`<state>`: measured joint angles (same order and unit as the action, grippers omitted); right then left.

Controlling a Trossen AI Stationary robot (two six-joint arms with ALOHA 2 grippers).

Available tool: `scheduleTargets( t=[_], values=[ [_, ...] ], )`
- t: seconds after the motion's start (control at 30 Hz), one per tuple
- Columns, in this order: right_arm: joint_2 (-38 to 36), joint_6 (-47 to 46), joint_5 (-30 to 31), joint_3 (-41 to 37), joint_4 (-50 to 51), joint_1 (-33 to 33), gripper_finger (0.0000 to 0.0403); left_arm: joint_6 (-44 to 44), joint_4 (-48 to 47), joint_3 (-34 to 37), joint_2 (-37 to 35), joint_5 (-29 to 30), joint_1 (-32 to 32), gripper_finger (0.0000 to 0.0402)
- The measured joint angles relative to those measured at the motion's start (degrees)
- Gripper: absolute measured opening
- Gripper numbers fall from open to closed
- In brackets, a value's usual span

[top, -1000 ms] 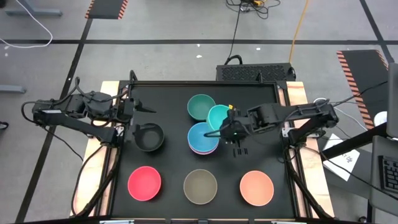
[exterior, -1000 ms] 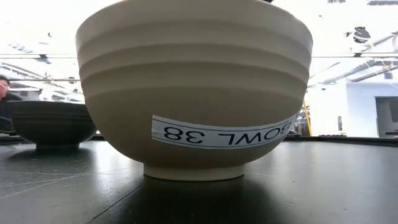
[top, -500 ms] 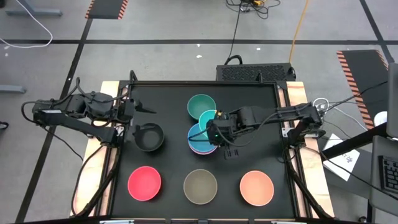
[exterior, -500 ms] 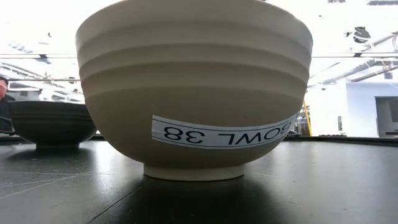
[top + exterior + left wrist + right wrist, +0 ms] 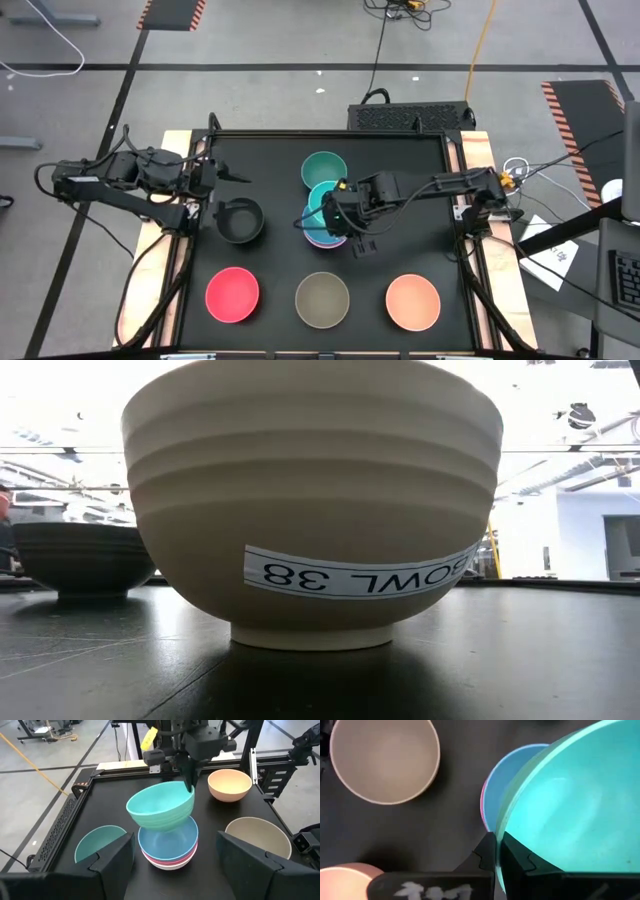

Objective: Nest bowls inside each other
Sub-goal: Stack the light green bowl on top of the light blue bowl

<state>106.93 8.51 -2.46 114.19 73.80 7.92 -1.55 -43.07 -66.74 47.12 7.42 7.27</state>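
— Bowls everywhere on that black table point(image 5: 270, 150). Which one is the right gripper point(image 5: 189, 784) holding?

— The light teal bowl point(image 5: 161, 811), pinched by its rim. It hangs tilted just above the light blue bowl point(image 5: 169, 842), which sits nested in a pink-rimmed bowl point(image 5: 167, 863) near the table's middle.

— And the left gripper point(image 5: 222, 177)?

— Spread wide, holding nothing, waiting at the left edge beside the black bowl point(image 5: 239, 221).

— What about the rest?

— A darker teal bowl point(image 5: 322, 166) stands toward the far edge, just behind the stack. Along the near edge sit three: the red-pink bowl point(image 5: 232, 294) toward the left corner, the olive-grey bowl point(image 5: 322, 299) in the middle, the peach-orange bowl point(image 5: 412, 301) toward the right corner. All well apart.
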Motion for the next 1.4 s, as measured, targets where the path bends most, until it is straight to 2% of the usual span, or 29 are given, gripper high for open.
scheduleTargets(
  t=[0.1,0.57,1.17,1.4],
  values=[
    [0.8,0.5,-2.3,0.0,-1.2,0.0,0.0,0.0,0.1,0.0,0.0,0.0,0.0,0.028],
    [6.5,3.0,-2.2,0.0,1.0,-0.8,0.0,0.1,0.1,0.0,0.0,-1.9,0.0,0.028],
    [7.4,3.3,-2.3,0.0,1.0,-1.2,0.0003,0.2,0.1,0.0,0.0,-2.0,0.0,0.028],
    [10.8,3.9,-4.0,0.0,0.4,-1.4,0.0002,0.2,0.1,0.0,0.0,-3.0,0.0,0.028]
  ],
)
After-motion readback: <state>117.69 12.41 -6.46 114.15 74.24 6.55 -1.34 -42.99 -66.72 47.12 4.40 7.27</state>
